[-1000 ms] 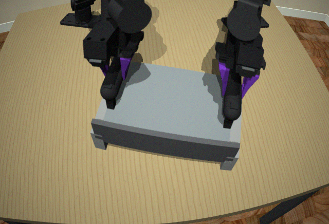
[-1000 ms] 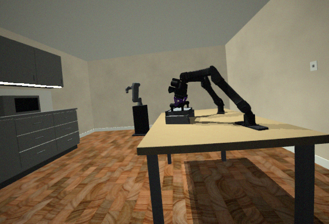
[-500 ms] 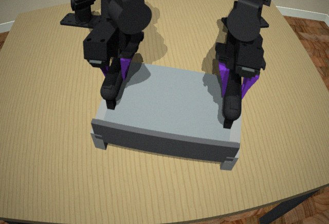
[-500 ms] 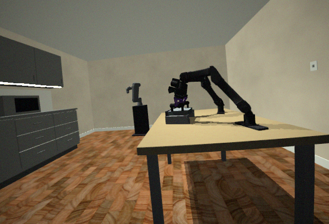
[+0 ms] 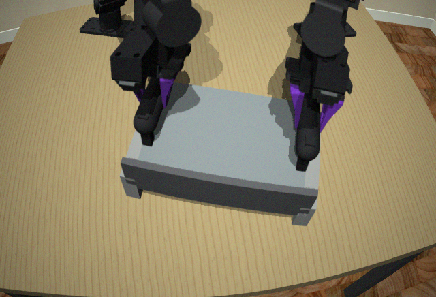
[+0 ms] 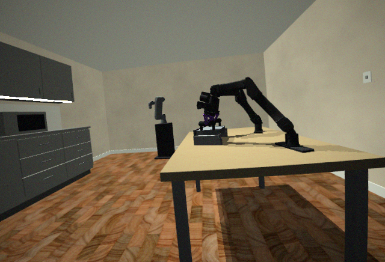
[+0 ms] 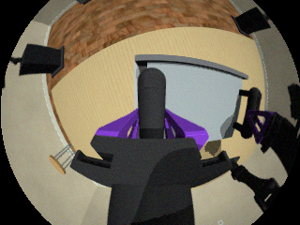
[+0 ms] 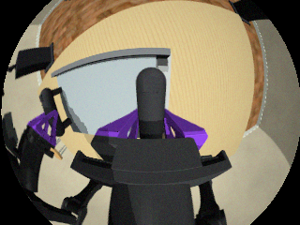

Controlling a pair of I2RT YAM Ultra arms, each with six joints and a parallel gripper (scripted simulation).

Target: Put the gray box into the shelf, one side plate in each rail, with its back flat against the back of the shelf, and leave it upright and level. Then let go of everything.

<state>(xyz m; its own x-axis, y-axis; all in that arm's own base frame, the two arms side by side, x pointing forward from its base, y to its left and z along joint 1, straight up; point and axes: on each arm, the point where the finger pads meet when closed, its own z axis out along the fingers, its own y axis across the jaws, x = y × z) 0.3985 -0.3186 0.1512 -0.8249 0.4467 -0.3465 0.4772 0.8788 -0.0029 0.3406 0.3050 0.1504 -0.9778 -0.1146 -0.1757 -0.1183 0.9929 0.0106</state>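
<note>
The gray box lies level between the side rails of the shelf. No gap shows between the box and the shelf's dark back panel in the top view; the lower contact and the side plates in the rails are hidden. My left gripper, at the right in the top view, is shut on the box's black left handle. My right gripper is shut on the black right handle.
The wooden table surrounds the shelf. The shelf stands near the table edge, on the side away from the arm bases. Both arms reach over the box from the open side of the shelf.
</note>
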